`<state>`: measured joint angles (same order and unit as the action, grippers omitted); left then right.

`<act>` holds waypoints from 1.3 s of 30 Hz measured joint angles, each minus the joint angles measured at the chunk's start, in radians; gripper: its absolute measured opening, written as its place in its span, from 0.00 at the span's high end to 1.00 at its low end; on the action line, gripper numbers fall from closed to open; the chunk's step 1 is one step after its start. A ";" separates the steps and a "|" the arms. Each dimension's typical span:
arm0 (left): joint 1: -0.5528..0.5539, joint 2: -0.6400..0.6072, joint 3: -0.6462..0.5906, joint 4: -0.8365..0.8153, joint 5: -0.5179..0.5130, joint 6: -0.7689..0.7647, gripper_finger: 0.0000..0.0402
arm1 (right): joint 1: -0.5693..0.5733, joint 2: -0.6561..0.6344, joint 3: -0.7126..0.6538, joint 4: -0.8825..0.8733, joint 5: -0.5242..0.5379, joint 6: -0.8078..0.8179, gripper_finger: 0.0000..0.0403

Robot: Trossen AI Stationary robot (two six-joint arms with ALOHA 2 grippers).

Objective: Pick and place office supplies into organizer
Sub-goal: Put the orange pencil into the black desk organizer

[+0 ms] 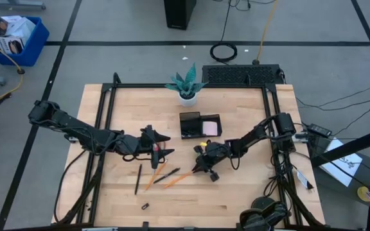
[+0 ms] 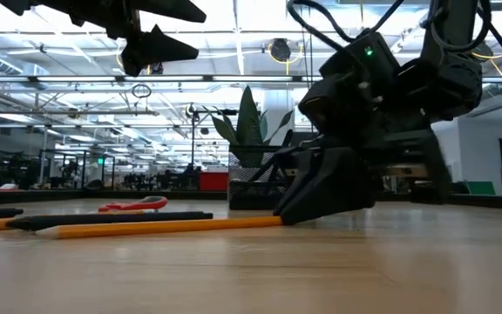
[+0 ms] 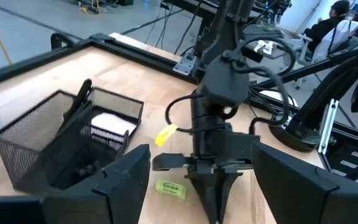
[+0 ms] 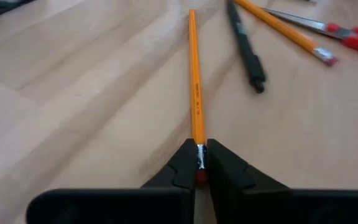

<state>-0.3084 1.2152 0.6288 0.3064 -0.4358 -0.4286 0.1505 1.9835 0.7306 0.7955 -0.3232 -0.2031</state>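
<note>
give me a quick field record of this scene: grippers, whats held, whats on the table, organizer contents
right gripper: down at the table, shut on the eraser end of an orange pencil
left gripper: open, raised above the scissors, holding nothing
loose on table: second pencil, black pen, another pen, black clip, yellow-green eraser
organizer: pink sticky-note pad in the lower compartment
potted plant: behind the organizer

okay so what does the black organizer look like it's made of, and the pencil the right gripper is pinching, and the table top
Organizer: apparently black wire mesh, matte; you can see through its walls.
Pencil: likely wood with glossy orange paint; a ridged silvery ferrule, probably metal, sits between the right gripper fingers.
Table top: light wood planks, visible grain and seams, satin sheen.
</note>
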 joint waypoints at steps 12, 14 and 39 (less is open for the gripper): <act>0.000 0.000 0.000 -0.015 0.153 -0.209 0.35 | 0.075 -0.153 0.000 -0.021 0.062 -0.037 0.96; 0.000 0.000 0.000 -0.023 0.192 -0.283 0.36 | 0.089 -0.184 -0.001 -0.073 0.113 -0.065 0.96; -0.101 0.131 -0.001 -0.154 0.315 -0.727 0.48 | 0.159 -0.291 0.000 -0.110 0.454 -0.304 0.97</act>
<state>-0.4092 1.3466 0.6281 0.1528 -0.1204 -1.1557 0.3091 1.6925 0.7306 0.6857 0.1309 -0.5071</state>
